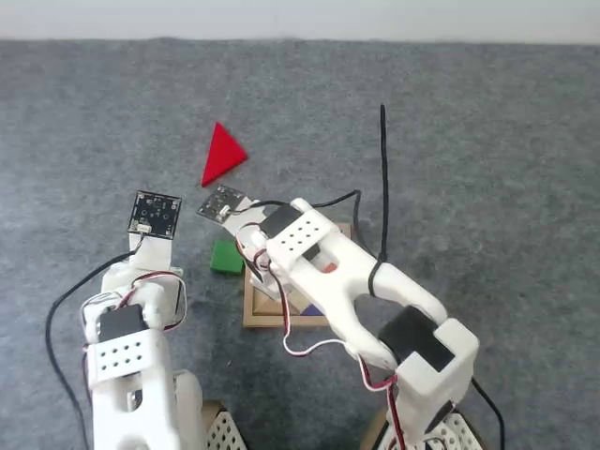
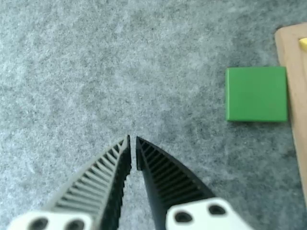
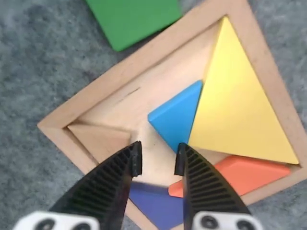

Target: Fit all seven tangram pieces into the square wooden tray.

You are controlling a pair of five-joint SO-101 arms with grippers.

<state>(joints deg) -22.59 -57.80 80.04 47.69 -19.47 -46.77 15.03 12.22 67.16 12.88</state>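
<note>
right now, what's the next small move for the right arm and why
Probably shift the right gripper off the tray to the green square just outside its rim. The gripper hangs open and empty over bare tray floor, while the square and the red triangle lie out on the mat.

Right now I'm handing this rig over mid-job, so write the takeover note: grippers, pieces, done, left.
Left gripper: shut, empty, over bare carpet near the green square.
Right gripper: open, empty, over the wooden tray.
Done: yellow triangle, light blue triangle, orange piece, dark blue piece and wood-coloured triangle in the tray.
Left: green square beside the tray's rim, red triangle farther off on the carpet.
</note>
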